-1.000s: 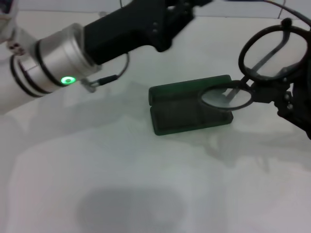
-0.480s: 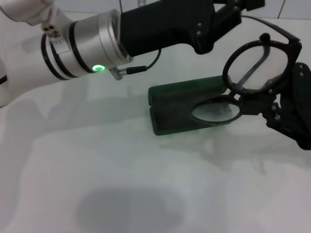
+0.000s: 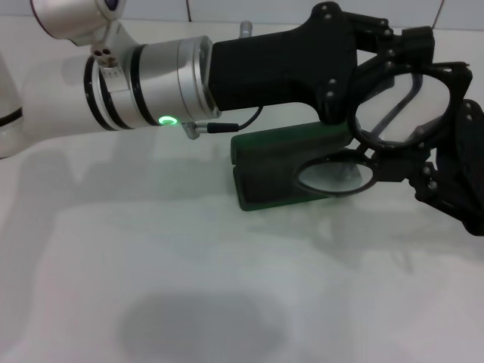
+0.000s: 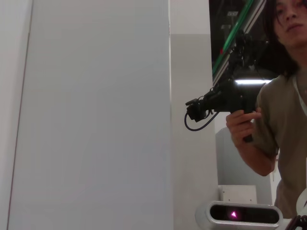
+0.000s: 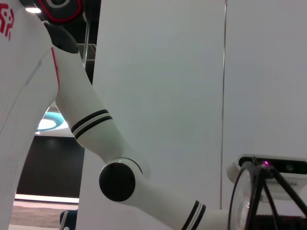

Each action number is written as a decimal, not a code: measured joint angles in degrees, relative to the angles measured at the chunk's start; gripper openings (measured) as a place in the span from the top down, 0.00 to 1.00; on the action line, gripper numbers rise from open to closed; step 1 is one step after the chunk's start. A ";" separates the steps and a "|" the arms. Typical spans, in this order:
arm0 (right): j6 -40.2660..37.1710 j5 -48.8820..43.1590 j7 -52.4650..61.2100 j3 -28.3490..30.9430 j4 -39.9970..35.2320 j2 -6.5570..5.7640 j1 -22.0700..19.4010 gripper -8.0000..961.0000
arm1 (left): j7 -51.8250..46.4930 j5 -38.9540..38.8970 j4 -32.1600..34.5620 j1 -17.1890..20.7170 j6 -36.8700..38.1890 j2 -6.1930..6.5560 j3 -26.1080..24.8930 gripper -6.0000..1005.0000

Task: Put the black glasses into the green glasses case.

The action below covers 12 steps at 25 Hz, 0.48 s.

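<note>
While the case lies open on the pale, glossy tabletop, the glasses are gripped above its right end by the right pincer. The left pincer is stretched over the case to the glasses; it is nearly shut. White wall panels are seen behind.

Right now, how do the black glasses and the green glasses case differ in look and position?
The black glasses are thin wire frames with clear lenses, while the green glasses case is a solid dark green oblong. The glasses are held up off the table at the right pincer, tilted, one lens above the other; the case lies flat and open on the white table. The left pincer reaches in beside the glasses.
</note>
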 joint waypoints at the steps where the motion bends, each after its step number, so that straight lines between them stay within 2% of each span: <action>1: 0.00 0.00 0.02 0.00 0.00 0.00 -0.01 0.94 | -0.15 0.02 0.00 0.07 0.04 0.04 0.01 0.95; 12: -0.08 0.18 0.02 0.26 0.00 0.00 -0.25 0.94 | -2.49 4.09 0.32 0.23 0.34 0.31 0.02 0.95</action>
